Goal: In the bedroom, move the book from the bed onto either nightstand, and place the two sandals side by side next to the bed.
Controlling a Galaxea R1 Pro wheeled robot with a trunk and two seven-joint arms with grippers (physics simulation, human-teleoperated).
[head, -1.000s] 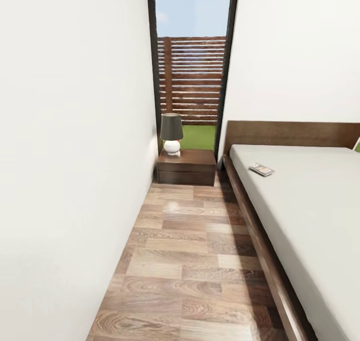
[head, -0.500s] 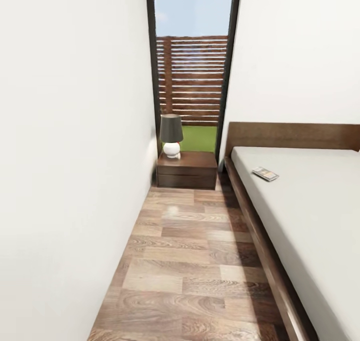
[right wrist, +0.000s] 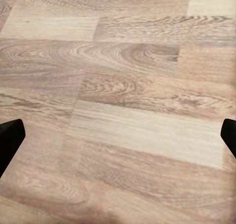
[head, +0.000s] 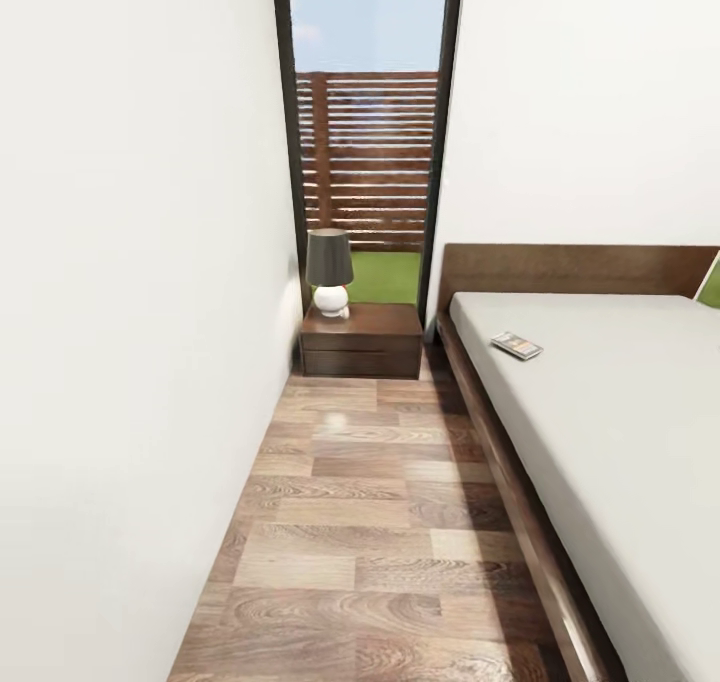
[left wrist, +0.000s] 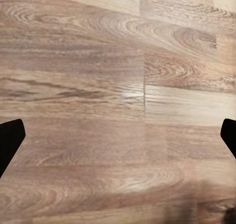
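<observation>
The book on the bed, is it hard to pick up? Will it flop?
The book looks thin and lies flat on the soft mattress, so sliding fingers under it may be tricky. It is probably light. A thin paperback may bend a little if held by one edge.

One bed (head: 600, 412) was counted, carrying one book (head: 516, 345) on its mattress. One nightstand (head: 362, 340) stood at the far end of the aisle, bearing one lamp (head: 329, 271). One tall dark-framed window (head: 366, 132) was recorded, with one slatted fence (head: 368, 160) seen through it. Two white walls were noted, one on each side of the window. One wood-plank floor (head: 370, 522) was present. Two grippers were counted, the left gripper (left wrist: 118, 135) and the right gripper (right wrist: 118, 135), each showing two dark fingertips spread wide apart.
</observation>
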